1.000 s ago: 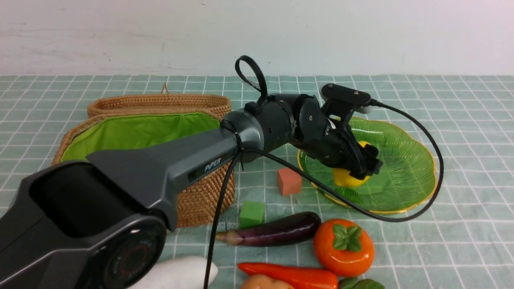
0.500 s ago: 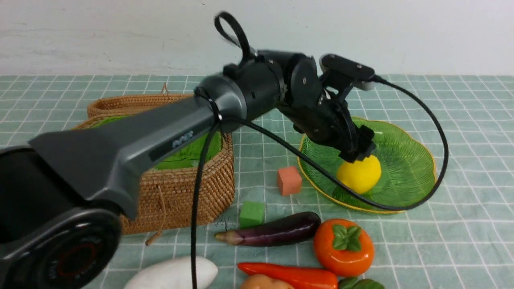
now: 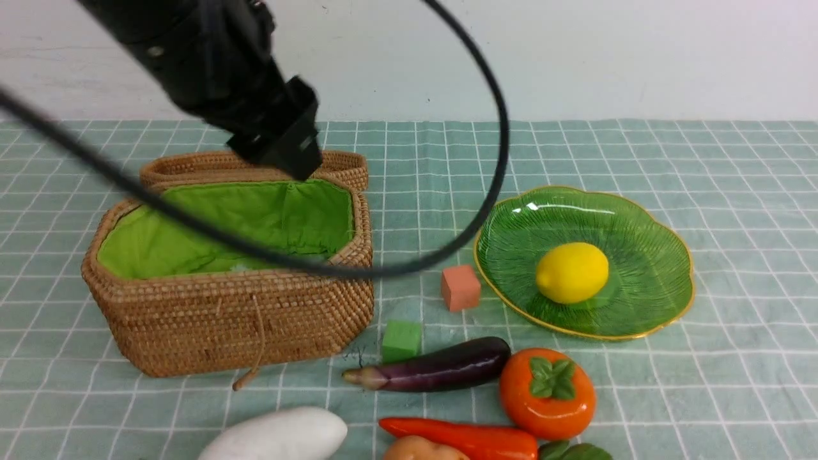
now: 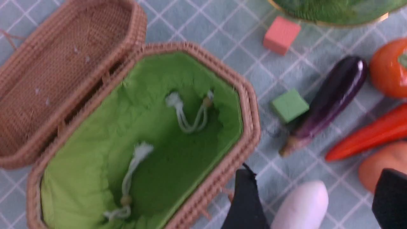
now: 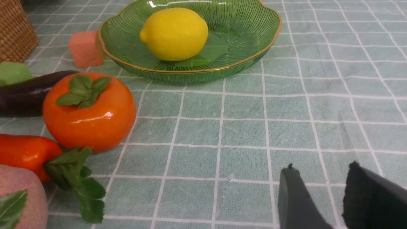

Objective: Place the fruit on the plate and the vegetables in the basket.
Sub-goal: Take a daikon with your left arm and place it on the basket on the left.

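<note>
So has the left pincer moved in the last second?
Yes: the left pincer went up and leftward, off the green glass plate to above the woven wicker basket.

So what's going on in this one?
A two-armed robot is sorting toy produce. The lemon lies on the green plate. The basket stands open with no vegetables in it yet. The left gripper is raised near the basket, open and holding nothing. The right gripper hangs low over bare tablecloth, jaws apart, also empty. The persimmon, peach, eggplant, carrot and white vegetable lie on the cloth, not yet sorted.
</note>
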